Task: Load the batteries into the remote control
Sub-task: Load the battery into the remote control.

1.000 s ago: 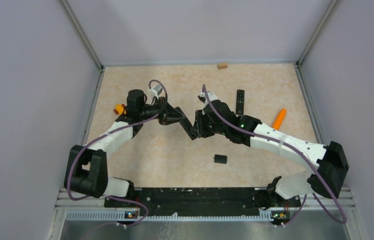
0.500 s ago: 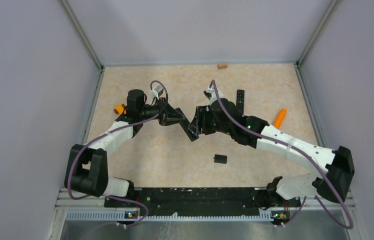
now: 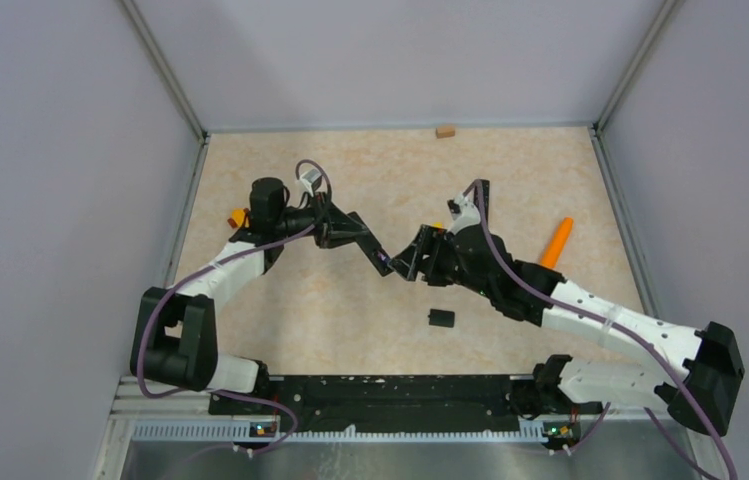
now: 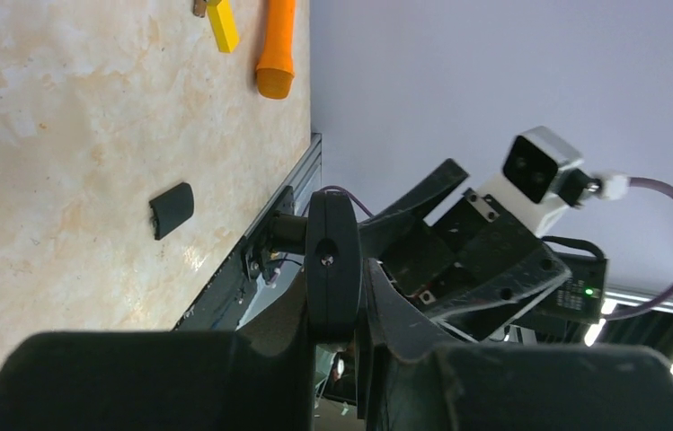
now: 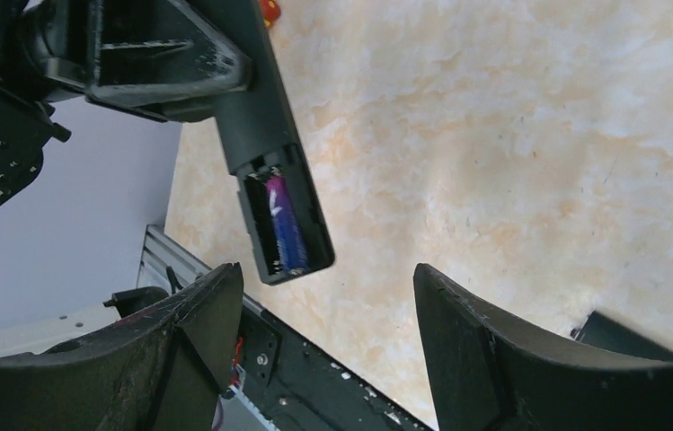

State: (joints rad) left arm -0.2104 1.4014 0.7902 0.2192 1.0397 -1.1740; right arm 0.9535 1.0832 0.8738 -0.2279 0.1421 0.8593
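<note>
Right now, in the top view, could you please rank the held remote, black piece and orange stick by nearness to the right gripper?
1. Held remote, just left of the right gripper.
2. Black piece, toward the near edge.
3. Orange stick, far right.

Bright, even light overhead, soft shadows (near wrist-view jaws blurred), slight table glare.

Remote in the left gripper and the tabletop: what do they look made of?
The remote looks like matte black moulded plastic: dull even surface, crisp compartment edges. The tabletop looks like marble-patterned laminate or stone: beige veining, smooth; which, unclear.
</note>
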